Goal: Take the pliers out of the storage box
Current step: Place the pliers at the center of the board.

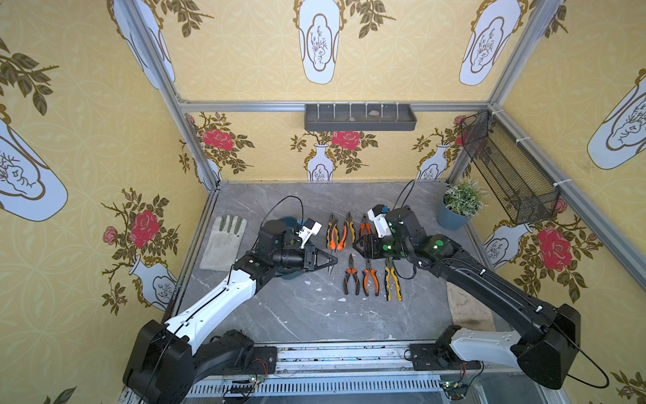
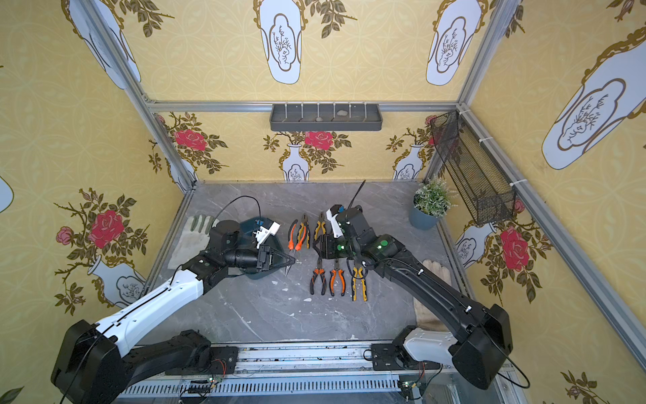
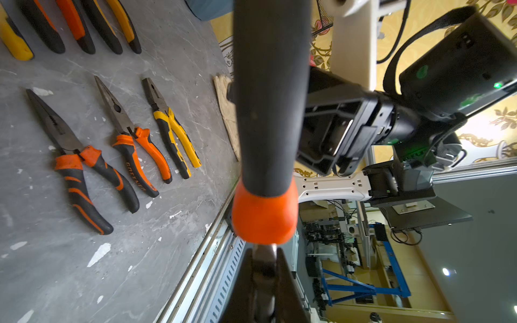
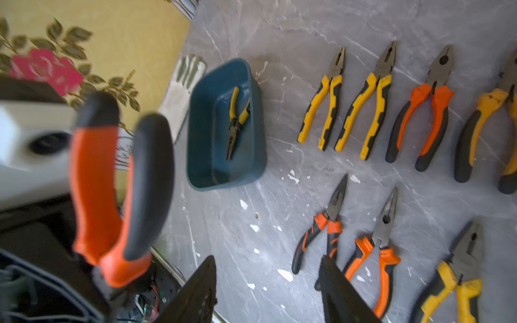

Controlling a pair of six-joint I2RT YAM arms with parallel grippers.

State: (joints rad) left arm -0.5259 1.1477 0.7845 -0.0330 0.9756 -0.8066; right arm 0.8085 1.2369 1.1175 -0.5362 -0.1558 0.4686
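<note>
Clerk: Orange-capped dark handle of the held pliers [image 3: 265, 134] fills the left wrist view. Left end effector [image 3: 264, 268] is pressed together on the steel head, just below the collar. Beyond, the near row [image 3: 123, 125] on the counter [image 3: 195, 70]: two long-nosed, one blunt.

Keeper: Handling?

Clerk: Judged rigid, weighty for its size, hinged. Bare steel is slick, sleeves are grippy.

Keeper: Right wrist view?

Clerk: Right end effector [image 4: 267, 263] is spread, nothing between its fingers. Storage box [image 4: 195, 117] sits upright, left of the rows. One yellow-and-black long-nosed pliers [image 4: 236, 120] lies flat on its floor, close to the wall toward the rows. Seven laid-out pliers [image 4: 439, 70]: four far, three near.

Keeper: Where to take the boxed one?

Clerk: Probably across the pivot, or both sleeves together, so the handles cannot swing. That wall crowds one finger, and the light tub may slide.

Keeper: Top views?

Clerk: In both, the left arm covers the box and only teal edges show. The held item hangs nose-down between box and rows. Work glove [image 1: 223, 245] lies at far left.
</note>
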